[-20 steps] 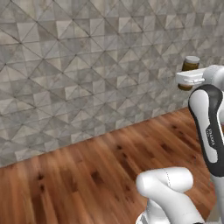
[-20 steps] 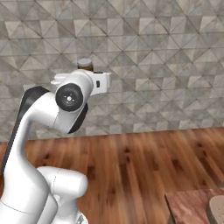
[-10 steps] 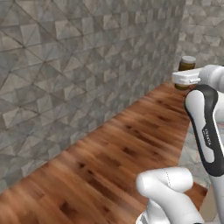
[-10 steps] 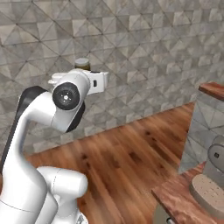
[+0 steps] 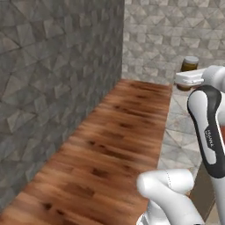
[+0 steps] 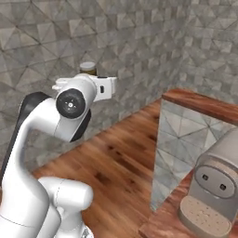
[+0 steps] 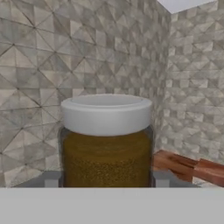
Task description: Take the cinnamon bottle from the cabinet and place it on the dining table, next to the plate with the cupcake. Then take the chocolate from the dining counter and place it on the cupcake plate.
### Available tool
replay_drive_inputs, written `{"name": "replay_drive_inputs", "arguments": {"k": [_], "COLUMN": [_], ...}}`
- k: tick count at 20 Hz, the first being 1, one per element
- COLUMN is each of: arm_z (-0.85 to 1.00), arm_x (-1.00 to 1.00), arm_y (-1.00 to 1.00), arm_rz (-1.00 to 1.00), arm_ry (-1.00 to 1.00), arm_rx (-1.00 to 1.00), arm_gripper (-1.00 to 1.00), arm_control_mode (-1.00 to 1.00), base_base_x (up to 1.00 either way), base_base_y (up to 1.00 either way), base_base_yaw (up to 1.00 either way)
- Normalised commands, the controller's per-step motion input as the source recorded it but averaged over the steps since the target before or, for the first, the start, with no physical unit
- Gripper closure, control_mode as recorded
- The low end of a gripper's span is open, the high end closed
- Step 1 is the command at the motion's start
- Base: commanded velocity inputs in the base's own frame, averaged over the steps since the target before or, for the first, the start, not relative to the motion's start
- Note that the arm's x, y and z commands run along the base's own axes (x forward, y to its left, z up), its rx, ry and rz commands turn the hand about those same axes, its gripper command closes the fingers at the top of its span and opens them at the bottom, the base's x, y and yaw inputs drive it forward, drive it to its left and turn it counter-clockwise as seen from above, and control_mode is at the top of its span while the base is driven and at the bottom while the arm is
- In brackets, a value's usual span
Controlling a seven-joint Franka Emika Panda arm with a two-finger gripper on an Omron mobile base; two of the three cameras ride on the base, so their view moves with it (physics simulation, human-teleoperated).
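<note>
The base has swung round, bringing a wall corner into view; the gripper (image 7: pixel 106 186) holds the upright cinnamon bottle (image 7: pixel 106 140) clamped between its jaws.

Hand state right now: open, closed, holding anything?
Hand: closed on the cinnamon bottle, which sits upright between the fingers, held up in front of the tiled wall.

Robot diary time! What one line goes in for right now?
stage: carrying | gripper: shut on cinnamon bottle | bottle: upright, lid on | nearby: stone-tile wall, coffee machine
</note>
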Motion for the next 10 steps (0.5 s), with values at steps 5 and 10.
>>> {"name": "replay_drive_inputs", "arguments": {"k": [5,10], "arm_z": [0.0,0.0], "arm_x": [0.0,0.0], "arm_y": [0.0,0.0], "arm_rz": [0.0,0.0], "arm_ry": [0.0,0.0], "arm_rx": [0.0,0.0], "arm_gripper": [1.0,1.0], "arm_control_mode": [1.0,1.0], "base_base_x": [1.0,0.95], "base_base_y": [0.31,0.7], "base_base_yaw": [-0.37,-0.32]}}
